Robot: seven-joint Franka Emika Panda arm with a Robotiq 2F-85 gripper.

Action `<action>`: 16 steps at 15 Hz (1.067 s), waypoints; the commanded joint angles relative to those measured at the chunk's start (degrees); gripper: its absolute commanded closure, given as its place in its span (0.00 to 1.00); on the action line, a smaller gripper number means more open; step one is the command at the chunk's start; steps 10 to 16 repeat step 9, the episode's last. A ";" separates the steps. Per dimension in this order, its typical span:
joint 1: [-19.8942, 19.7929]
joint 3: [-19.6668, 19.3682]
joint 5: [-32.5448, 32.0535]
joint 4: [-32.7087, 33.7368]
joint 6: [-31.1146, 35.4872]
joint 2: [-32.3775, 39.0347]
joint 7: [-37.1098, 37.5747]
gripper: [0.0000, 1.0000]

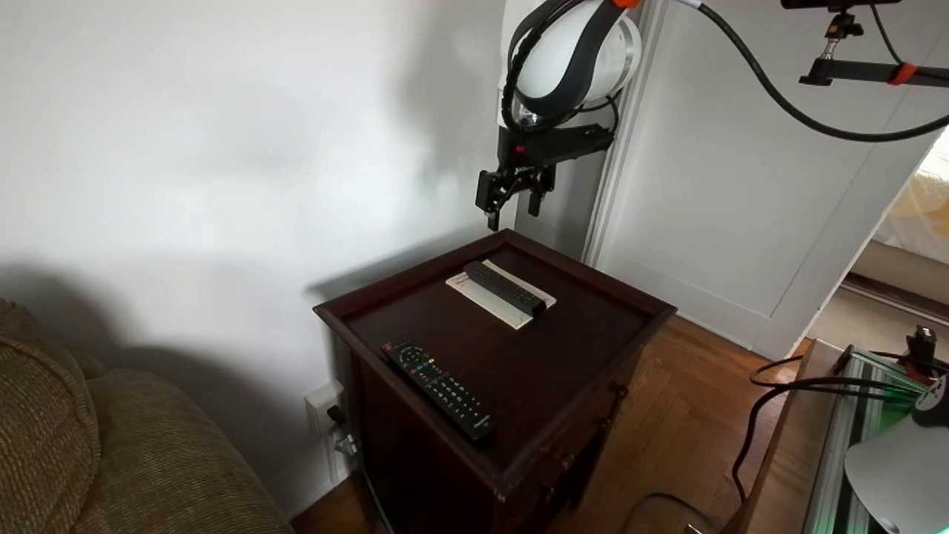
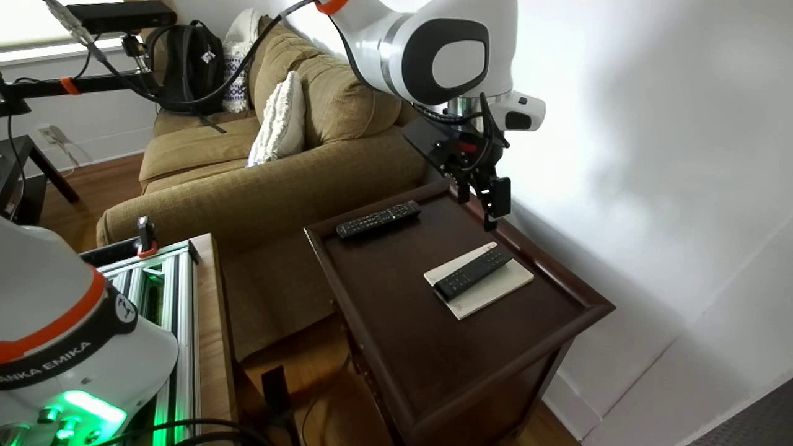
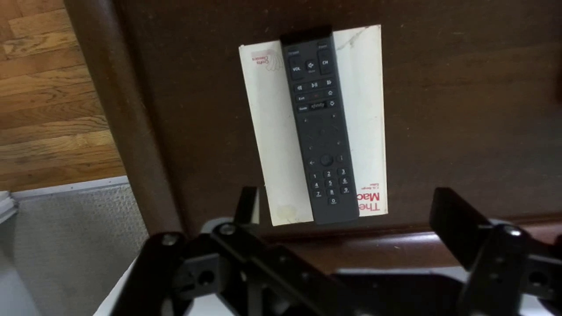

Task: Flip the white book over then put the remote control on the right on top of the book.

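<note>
Xfinity remote (image 3: 321,127) lies lengthwise on the white book (image 3: 279,131), under a spread hand (image 1: 514,216)

The hand hangs above the worktop (image 2: 421,347), its fingers (image 3: 456,224) wide apart and holding nothing. The book lies below it, straight down or nearly so, beside the edge along the wall (image 1: 259,148) and nearer that edge's corner away from the sofa (image 2: 266,192). Its long axis runs inward from the wall; the remote rests on it lengthwise, slightly askew, their ends about level. The fingers would close roughly along the wall edge, across the remote's narrow width, so little wrist turn seems needed for a grasp.

Whether one is called for turns on the book. A cover with red lettering (image 3: 371,198) faces up; whether that is the wanted face, I cannot tell. If it is, the task looks done and the hand need only rise away; if not, the remote should come off first. Room is tightest at the wall edge; more lies towards the edge above the drawer knobs (image 1: 618,389) and towards the Panasonic remote (image 1: 437,386), which lies along the edge next to the sofa.
</note>
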 commanded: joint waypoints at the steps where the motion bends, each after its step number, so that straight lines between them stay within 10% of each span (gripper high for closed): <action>1: 1.41 -0.99 -2.76 -5.31 2.33 -4.90 5.35 0.00; 16: 0.43 0.40 -2.23 -4.56 1.48 -5.25 4.61 0.00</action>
